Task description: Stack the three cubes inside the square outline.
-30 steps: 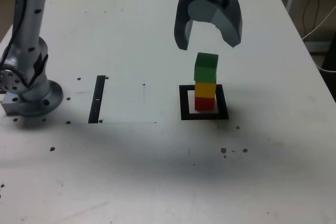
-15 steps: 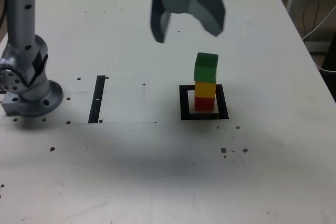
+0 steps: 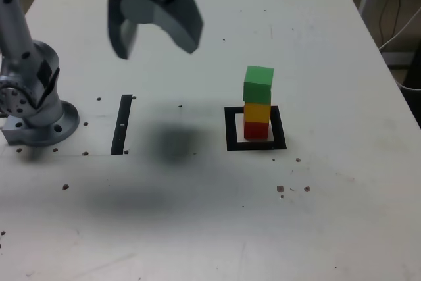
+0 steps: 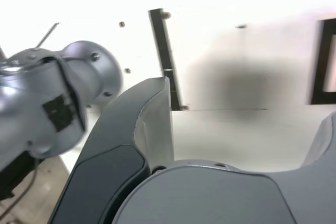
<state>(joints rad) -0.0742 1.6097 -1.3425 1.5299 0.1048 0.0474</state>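
Observation:
The three cubes stand in one stack inside the square outline [image 3: 256, 128]: red cube [image 3: 256, 128] at the bottom, yellow cube [image 3: 257, 111] in the middle, green cube [image 3: 258, 84] on top, turned a little off the others. My gripper [image 3: 155, 43] hangs open and empty high above the table, well to the exterior view's left of the stack. In the wrist view its dark fingers [image 4: 149, 124] spread wide and an edge of the square outline [image 4: 321, 61] shows; the cubes are out of that view.
The arm's grey base [image 3: 36, 106] is bolted at the exterior view's left. A straight black strip [image 3: 122, 124] lies between base and outline. Small dark specks and holes dot the white table [image 3: 210, 215]. Cables hang past the table's right edge.
My open gripper has swung from above the stack toward the exterior view's left. Its shadow now falls left of the outline. The stack has not moved.

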